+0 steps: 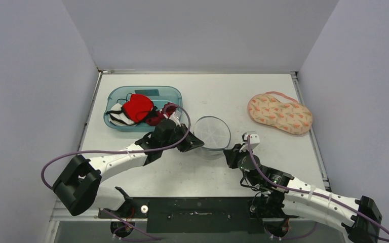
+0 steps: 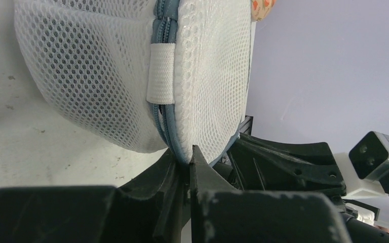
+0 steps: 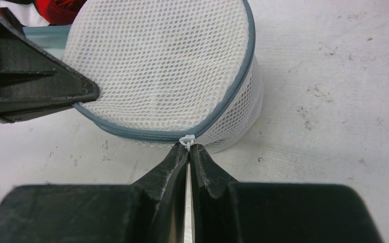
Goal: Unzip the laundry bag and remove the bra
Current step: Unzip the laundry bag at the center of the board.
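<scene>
Both jaws clamped on zipped laundry bag [image 1: 212, 132], contents unclear, bin [image 1: 168, 97] holds clothes [image 1: 138, 107]

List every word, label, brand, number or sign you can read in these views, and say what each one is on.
No readable text in any view.
The laundry bag, its white tab and zipper pull: blank.
The dark patch on the blue tray: too small to read.
The floral-print item: pattern only, no lettering.

Pale grey walls [image 1: 197, 30] enclose an evenly lit, scuffed white table [image 1: 223, 91] on three sides.
</scene>
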